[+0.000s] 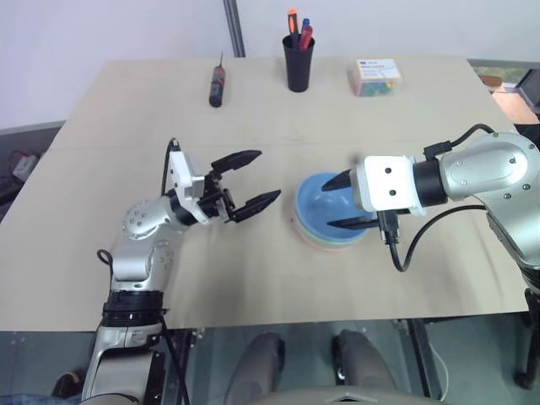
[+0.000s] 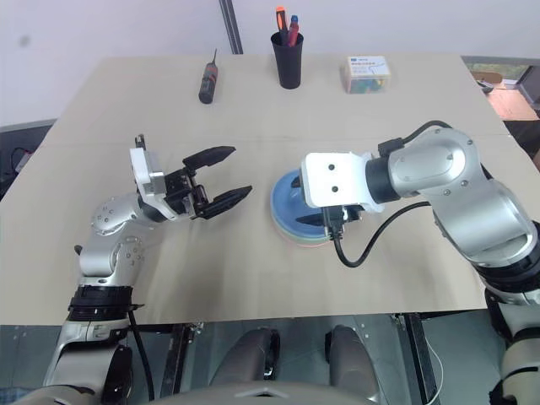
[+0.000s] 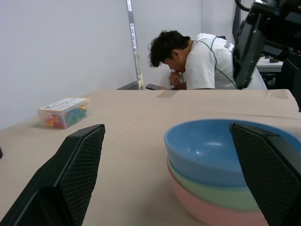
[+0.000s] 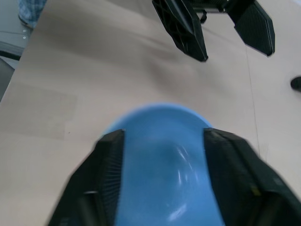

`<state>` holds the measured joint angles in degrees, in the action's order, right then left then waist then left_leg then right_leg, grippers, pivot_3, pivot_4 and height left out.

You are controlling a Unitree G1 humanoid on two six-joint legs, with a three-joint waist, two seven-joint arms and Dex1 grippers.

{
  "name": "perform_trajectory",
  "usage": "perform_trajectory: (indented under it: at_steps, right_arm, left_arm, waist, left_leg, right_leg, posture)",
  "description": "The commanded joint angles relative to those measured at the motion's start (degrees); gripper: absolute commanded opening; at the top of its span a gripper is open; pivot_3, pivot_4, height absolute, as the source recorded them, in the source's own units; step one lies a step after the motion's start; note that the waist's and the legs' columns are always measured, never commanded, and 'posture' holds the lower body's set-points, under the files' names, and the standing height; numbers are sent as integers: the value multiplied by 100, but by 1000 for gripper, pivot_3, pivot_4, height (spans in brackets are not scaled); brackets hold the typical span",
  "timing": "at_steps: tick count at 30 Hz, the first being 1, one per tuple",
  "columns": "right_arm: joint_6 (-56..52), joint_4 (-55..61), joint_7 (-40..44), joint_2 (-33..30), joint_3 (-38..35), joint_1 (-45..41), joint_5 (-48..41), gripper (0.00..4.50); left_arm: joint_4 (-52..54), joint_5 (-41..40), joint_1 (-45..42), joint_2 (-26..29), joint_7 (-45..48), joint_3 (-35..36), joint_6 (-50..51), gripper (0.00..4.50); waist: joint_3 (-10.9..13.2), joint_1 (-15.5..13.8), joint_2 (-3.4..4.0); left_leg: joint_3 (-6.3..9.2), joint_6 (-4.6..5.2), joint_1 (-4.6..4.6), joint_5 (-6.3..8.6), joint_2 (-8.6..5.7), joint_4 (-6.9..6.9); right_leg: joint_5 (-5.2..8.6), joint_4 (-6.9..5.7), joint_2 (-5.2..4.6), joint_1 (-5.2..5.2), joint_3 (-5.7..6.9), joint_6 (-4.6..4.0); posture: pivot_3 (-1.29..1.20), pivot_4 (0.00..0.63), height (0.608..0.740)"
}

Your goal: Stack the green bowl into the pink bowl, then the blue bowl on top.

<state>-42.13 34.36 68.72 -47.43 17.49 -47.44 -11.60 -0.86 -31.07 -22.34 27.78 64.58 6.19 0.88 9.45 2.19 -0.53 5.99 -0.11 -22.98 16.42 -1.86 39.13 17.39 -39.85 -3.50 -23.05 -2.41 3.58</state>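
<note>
pink bowl [image 3: 221, 212] and green bowl [image 3: 211, 190] mostly hidden under blue bowl [image 3: 211, 148], both end effectors spread wide, empty

Blue bowl [image 3: 211, 150] sat nested in green bowl [image 3: 207, 190], in turn inside pink bowl [image 3: 211, 212], mid-table [image 1: 253, 278]. Behind: screwdriver [image 1: 217, 86] left, pen cup [image 1: 298, 61] middle, box [image 1: 376, 77] right.
</note>
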Motion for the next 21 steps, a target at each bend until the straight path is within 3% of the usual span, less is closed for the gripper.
perform_trajectory:
  at_steps: [1,9,11,17,21]
  right_arm:
    - [-206,197,-207,-64,-291,-12,-153,2849]
    - [-267,-144,-1357,291,-1756,1019,-453,2849]
    - [-38,-178,-1565,422,-2339,1684,-573,2849]
    - [972,-414,-1146,341,-3381,3819,-878,2849]
    - [1848,-1088,-1035,439,-3773,4522,-906,2849]
  left_arm:
    - [78,1,-37,193,-40,18,273,4500]
    - [382,125,206,524,-591,87,1135,4500]
    - [570,133,531,606,-759,251,1212,4500]
    - [924,174,1293,714,-1070,552,1175,4500]
    - [957,291,1621,786,-1103,650,1018,4500]
  waist:
    - [0,3,0]
    - [-5,-17,-9]
    - [-6,-18,-11]
    - [-7,-52,-13]
    - [-6,-35,-11]
  left_leg:
    - [0,0,0,0,1,0]
    - [2,1,0,1,-3,0]
    - [1,1,1,1,-3,-1]
    - [-3,2,4,1,1,-17]
    - [-10,25,42,14,1,-15]
  right_leg:
    - [0,0,0,0,0,0]
    - [0,-1,10,3,-1,0]
    - [0,0,10,3,-1,0]
    - [0,4,-9,1,-6,0]
    - [0,2,-5,37,-10,0]
  posture:
    - [0,150,740]
    - [0,150,740]
    - [0,150,740]
    - [0,150,740]
    - [0,150,740]
